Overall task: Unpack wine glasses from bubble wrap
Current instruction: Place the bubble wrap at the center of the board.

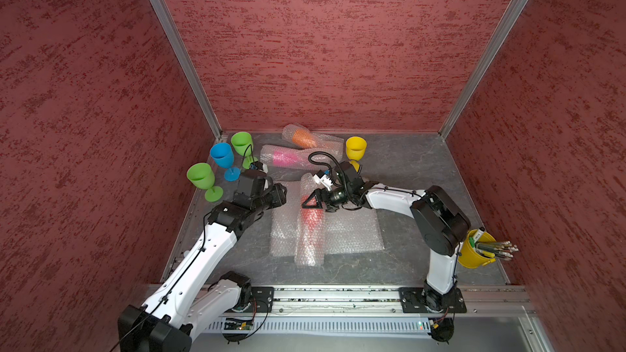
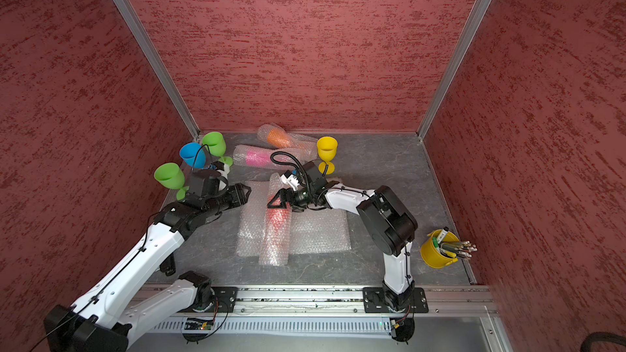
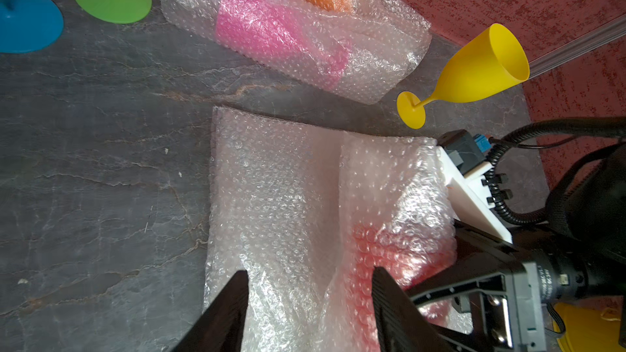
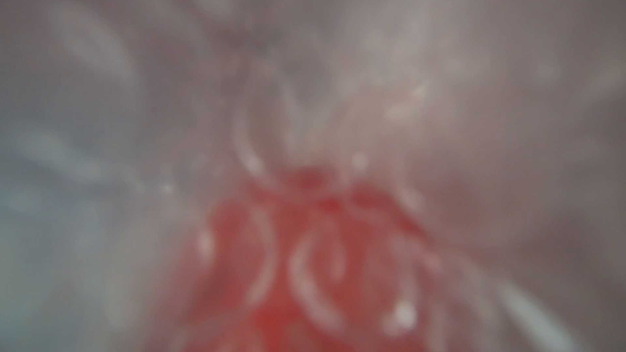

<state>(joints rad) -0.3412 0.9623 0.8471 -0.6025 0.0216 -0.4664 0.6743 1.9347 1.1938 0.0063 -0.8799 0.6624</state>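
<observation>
1. Step in hand, as I read it: freeing the red goblet (image 1: 310, 218). It lies inside its bubble-wrap roll (image 1: 309, 245), which is set across flat sheets (image 1: 352, 231) mid-worktop (image 1: 406, 171).
2. The right pincer (image 1: 310, 202) is at the roll's far end, over the red bowl. Its wrist lens is smothered in wrap, so I cannot tell its grip.
3. The left pincer (image 3: 310, 272) is released and empty, jaws apart, above the flat sheet beside the roll.
4. Unwrapped and upright at the back: yellow goblet (image 1: 355, 147), blue goblet (image 1: 222, 154), two green goblets (image 1: 200, 174).
5. Pink roll (image 1: 283, 158) and orange roll (image 1: 303, 137) are unopened.
6. Next move probably calls for one pincer pinning the wrap while the other peels it open or draws the goblet out.
</observation>
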